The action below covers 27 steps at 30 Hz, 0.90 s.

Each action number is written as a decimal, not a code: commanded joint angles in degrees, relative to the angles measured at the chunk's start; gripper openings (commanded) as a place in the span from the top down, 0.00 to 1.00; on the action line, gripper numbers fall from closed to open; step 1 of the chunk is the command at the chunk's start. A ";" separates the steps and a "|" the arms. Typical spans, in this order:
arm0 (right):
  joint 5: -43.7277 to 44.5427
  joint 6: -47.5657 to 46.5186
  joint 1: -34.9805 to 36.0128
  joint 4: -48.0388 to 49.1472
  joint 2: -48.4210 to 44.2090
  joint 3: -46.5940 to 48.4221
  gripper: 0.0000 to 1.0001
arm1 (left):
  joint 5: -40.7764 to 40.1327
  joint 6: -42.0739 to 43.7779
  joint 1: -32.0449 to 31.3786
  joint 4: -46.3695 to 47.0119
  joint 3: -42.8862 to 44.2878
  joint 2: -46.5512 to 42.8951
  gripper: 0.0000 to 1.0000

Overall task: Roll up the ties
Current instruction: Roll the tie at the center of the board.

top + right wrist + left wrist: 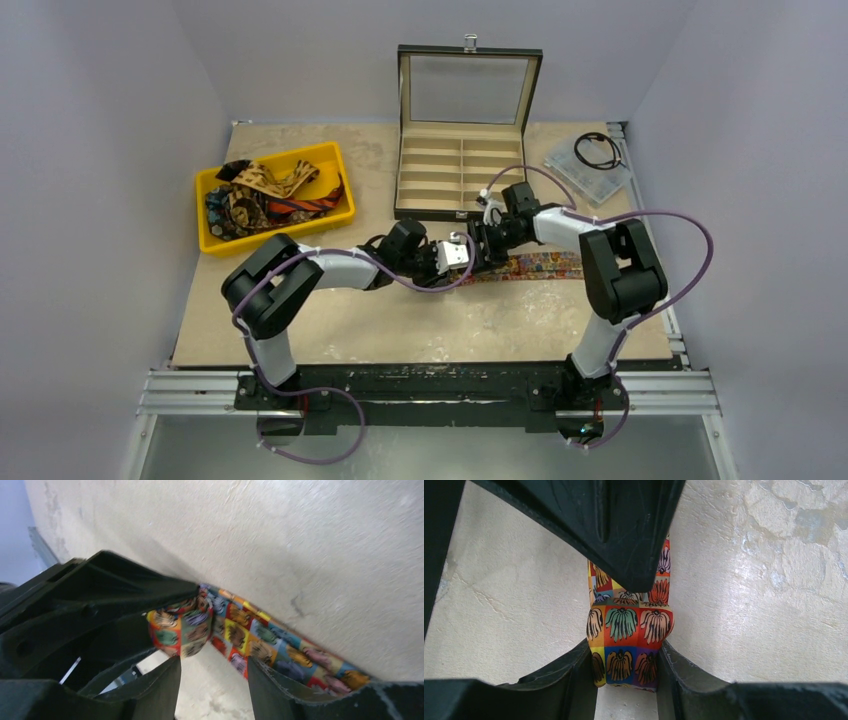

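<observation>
The left gripper (625,655) is clamped on the rolled end of the floral tie (545,265), which lies flat toward the table's right edge. The right gripper (214,667) hangs beside the roll, fingers apart.

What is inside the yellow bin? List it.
The yellow bin holds a tangled heap of ties: tan-brown on top, red-black striped, dark patterned. Whatever lies beneath the heap is covered.

The tie (631,630) is a grid of red, orange, yellow, green, blue and purple squares, each holding a dark-lined flower. The table (330,330) is mottled pale beige. The yellow bin (228,244) holds tan-brown and red-black striped ties (272,188). The case (403,100) is black, lined tan.
</observation>
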 commanded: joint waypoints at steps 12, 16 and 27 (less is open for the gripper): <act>-5.35 10.05 2.33 9.82 1.56 -0.96 0.74 | -2.81 3.20 -0.68 -10.15 0.39 2.57 0.84; -1.28 7.12 2.28 6.14 3.17 0.25 0.71 | -2.10 2.78 -0.65 -9.93 0.27 2.55 0.84; -2.18 6.94 2.27 6.58 4.87 1.14 1.00 | -1.00 3.04 -0.47 -9.59 0.29 2.67 0.83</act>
